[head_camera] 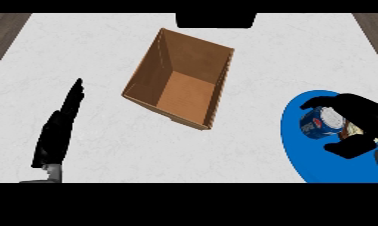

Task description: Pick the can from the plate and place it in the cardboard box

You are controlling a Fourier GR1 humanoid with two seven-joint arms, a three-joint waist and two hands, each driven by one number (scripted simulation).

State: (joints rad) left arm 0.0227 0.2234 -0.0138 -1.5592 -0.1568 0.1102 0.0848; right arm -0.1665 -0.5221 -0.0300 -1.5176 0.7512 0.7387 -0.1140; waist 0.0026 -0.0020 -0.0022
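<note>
We are curling our right hand [360, 114] round the can [322, 123] on the blue plate [306, 161], well apart from the cardboard box [184, 92]. We are judging it light, stiff and slick, best held across its side wall.

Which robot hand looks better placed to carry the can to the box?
The right robot hand: it curls round the can at the plate. The left robot hand rests open on the other side of the box, far from the can.
</note>
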